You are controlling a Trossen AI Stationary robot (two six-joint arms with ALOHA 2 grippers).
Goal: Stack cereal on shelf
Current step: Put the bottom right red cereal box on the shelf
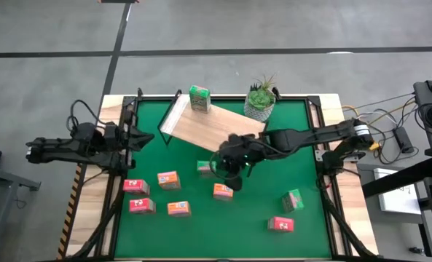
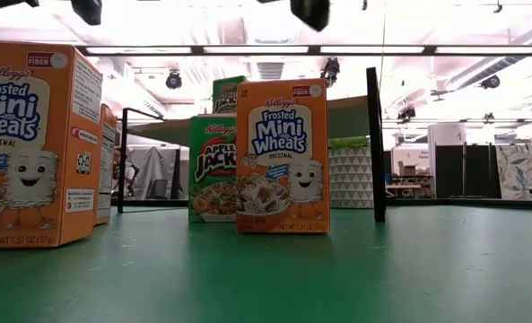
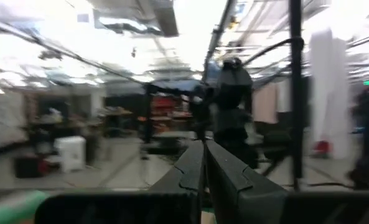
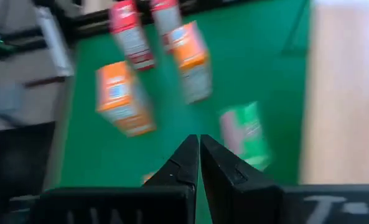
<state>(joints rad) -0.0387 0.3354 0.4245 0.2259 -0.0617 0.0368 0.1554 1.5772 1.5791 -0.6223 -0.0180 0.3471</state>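
Right claw (image 1: 229, 172) hovering clenched, empty, above green matte counter (image 1: 303, 145) near glossy cardboard cereal (image 1: 223, 191) boxes scattered there. One green box (image 1: 199, 98) standing on flat light-wood shelf (image 1: 208, 125). Left claw (image 1: 147, 137) waiting clenched at counter's left edge.

My right wrist view's cereal boxes (image 4: 123, 99) smeared by blur, low view's orange box (image 2: 32, 144) at nine o'clock cut off by the edge, green box (image 2: 212, 170) half hidden behind another orange box (image 2: 282, 157)
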